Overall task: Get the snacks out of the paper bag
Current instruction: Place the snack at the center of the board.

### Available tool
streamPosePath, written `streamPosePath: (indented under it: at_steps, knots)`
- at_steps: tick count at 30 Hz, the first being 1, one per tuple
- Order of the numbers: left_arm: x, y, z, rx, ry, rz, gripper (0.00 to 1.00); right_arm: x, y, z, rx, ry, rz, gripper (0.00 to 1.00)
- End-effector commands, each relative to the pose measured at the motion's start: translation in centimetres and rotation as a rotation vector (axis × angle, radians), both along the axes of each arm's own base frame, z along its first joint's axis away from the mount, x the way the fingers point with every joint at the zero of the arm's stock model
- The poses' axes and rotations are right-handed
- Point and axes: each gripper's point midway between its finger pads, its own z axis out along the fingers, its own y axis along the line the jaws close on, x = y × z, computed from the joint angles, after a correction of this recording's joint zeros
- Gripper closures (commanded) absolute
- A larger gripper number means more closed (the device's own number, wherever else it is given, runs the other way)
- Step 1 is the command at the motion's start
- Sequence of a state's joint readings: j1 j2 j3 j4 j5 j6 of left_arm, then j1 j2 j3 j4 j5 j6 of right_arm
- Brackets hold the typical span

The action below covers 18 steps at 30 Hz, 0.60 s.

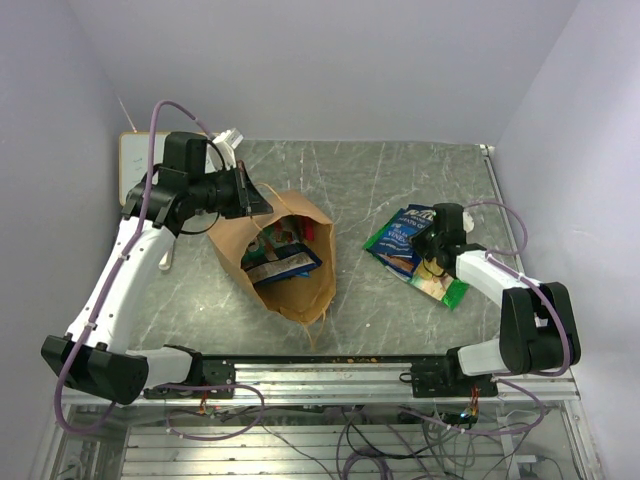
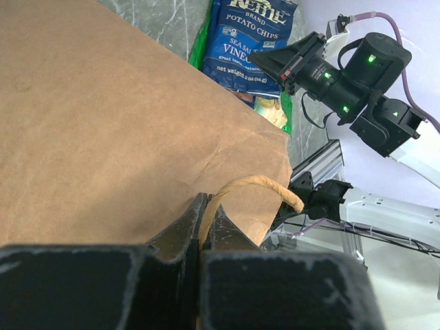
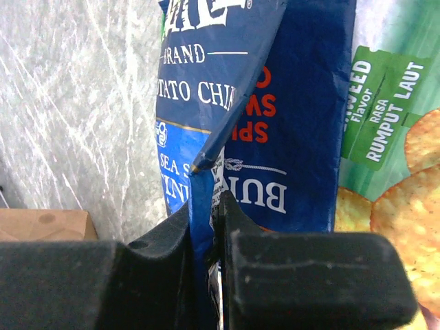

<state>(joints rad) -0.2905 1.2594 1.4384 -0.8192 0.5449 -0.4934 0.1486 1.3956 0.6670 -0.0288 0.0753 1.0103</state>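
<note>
Bag (image 1: 298, 292) brown, creased; packet (image 3: 192, 89) glossy blue.

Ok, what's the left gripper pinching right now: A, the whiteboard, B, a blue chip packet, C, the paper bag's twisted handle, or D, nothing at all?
C: the left wrist view shows the left gripper shut on the twisted paper handle of the paper bag.

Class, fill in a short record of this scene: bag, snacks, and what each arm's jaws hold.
paper bag: on the table, mouth open
snacks inside: several packets visible
snacks outside: blue packet, green packet, right of bag
left jaws: shut on bag handle
right jaws: shut on blue packet
</note>
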Motion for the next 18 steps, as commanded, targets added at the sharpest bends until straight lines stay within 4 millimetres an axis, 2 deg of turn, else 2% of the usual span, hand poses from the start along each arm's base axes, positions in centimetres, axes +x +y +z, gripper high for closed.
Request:
streamPosePath:
  at_steps: [1, 7, 13, 18]
  knots:
    - [0.2, -0.5, 0.2, -0.011, -0.022, -0.022, 0.93, -0.9, -1.2, -1.1, -0.036, 0.037, -0.026, 0.91]
    - [0.4, -0.5, 0.1, -0.011, -0.020, -0.018, 0.93, -2.1, -1.6, -2.4, -0.063, 0.094, -0.011, 0.83]
    - [0.6, -0.5, 0.1, -0.006, -0.018, -0.014, 0.93, -3.2, -2.3, -2.8, -0.151, 0.176, 0.062, 0.58]
    - [0.8, -0.4, 0.2, 0.000, -0.020, -0.004, 0.93, -5.6, -3.6, -2.2, -0.241, 0.254, 0.121, 0.41]
